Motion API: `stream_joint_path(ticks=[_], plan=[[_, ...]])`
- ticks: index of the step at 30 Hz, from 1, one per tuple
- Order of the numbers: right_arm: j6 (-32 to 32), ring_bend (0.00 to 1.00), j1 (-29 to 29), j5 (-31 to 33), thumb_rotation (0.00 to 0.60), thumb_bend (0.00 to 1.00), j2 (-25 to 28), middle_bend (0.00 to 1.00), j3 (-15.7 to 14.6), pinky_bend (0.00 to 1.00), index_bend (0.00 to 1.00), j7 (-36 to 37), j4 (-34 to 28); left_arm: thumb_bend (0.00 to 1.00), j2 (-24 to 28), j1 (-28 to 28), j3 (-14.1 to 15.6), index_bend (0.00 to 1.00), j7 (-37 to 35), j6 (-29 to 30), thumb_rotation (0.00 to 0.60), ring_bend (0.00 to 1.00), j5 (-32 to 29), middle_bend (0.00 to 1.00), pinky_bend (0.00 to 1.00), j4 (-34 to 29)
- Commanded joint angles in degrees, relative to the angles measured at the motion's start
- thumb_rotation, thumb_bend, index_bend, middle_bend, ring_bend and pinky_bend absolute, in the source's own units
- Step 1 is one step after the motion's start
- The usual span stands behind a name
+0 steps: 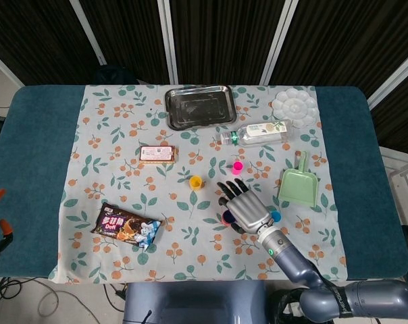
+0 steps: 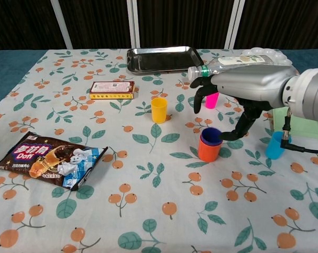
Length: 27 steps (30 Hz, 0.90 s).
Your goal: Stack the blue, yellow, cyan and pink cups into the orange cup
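The blue cup [image 2: 211,136] sits nested in the orange cup [image 2: 208,151] near the table's middle; in the head view this stack [image 1: 225,217] peeks out at the left of my right hand [image 1: 243,204]. My right hand [image 2: 238,88] hovers just above and behind the stack with its fingers spread and nothing in them; its thumb hangs close to the blue cup's right side. The yellow cup [image 2: 159,109] stands upright to the left, and the pink cup [image 2: 212,99] is behind the hand's fingers. The cyan cup [image 2: 275,146] stands to the right. My left hand is at the far left edge of the head view.
A metal tray [image 2: 161,58] and a lying plastic bottle [image 2: 238,61] are at the back. A green dustpan [image 2: 302,119] lies at the right, a white palette [image 1: 295,106] far right. A red box [image 2: 112,89] and a snack bag [image 2: 49,158] lie on the left.
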Motion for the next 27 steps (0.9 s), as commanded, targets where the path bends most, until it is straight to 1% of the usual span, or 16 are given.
stream_joint_path(ticks=[1, 10, 20, 23, 27], plan=[[0.19, 0.00, 0.02, 0.87, 0.600, 0.38, -0.35, 0.00, 0.21, 0.01, 0.00, -0.40, 0.33, 0.68, -0.01, 0.00, -0.02, 0.16, -0.04, 0.00, 0.600, 0.00, -0.02, 0.09, 0.03, 0.01], [1.20, 0.00, 0.08, 1.94, 0.600, 0.38, 0.07, 0.00, 1.21, 0.01, 0.00, -0.94, -0.45, 0.68, 0.02, -0.01, -0.08, 0.17, -0.10, -0.06, 0.600, 0.01, -0.18, 0.09, 0.03, -0.09], [1.80, 0.00, -0.09, 3.61, 0.600, 0.38, 3.61, 0.00, 2.81, 0.01, 0.00, -0.47, -2.10, 0.68, 0.06, 0.00, -0.17, 0.17, -0.41, -0.02, 0.600, 0.01, -0.21, 0.09, 0.03, -0.26], [1.16, 0.00, -0.07, 4.42, 0.600, 0.38, 4.28, 0.00, 3.47, 0.01, 0.00, 0.75, -2.71, 0.68, 0.06, 0.04, -0.19, 0.17, -0.45, 0.05, 0.600, 0.01, -0.22, 0.09, 0.03, -0.34], [0.69, 0.00, 1.15, 6.38, 0.600, 0.38, 3.76, 0.00, 5.25, 0.01, 0.00, 0.82, -1.84, 0.68, 0.00, 0.05, -0.15, 0.17, -0.32, 0.19, 0.600, 0.01, -0.04, 0.09, 0.03, -0.44]])
